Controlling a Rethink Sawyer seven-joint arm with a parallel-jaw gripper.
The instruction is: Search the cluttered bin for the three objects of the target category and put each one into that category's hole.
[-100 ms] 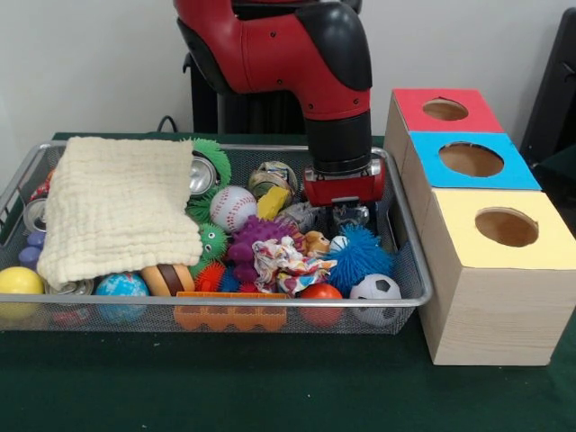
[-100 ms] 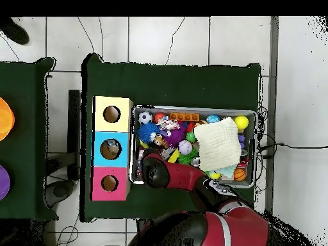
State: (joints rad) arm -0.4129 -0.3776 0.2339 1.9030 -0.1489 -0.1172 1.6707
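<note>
My gripper (image 1: pixel 349 216) hangs low in the back right corner of the wire bin (image 1: pixel 225 304), just behind a blue spiky ball (image 1: pixel 362 254) and beside a crushed can (image 1: pixel 273 175). Nothing shows clearly in it. Balls lie scattered in the bin: a baseball (image 1: pixel 232 207), a soccer ball (image 1: pixel 375 290), a red-orange ball (image 1: pixel 321 295), a globe ball (image 1: pixel 121 286) and a yellow ball (image 1: pixel 18 281). Three boxes stand beside the bin, with a red hole (image 1: pixel 445 110), a blue hole (image 1: pixel 471 160) and a yellow hole (image 1: pixel 506 227). In the overhead view the arm (image 2: pixel 173 174) covers the gripper.
A cream cloth (image 1: pixel 121 207) covers the bin's left half and hides things beneath. Also inside are a purple spiky toy (image 1: pixel 256 238), green spiky toys (image 1: pixel 209 238), a crumpled wrapper (image 1: pixel 286 263), a burger toy (image 1: pixel 167 279) and an orange rack (image 1: pixel 229 315). The boxes (image 2: pixel 112 149) touch the bin's side.
</note>
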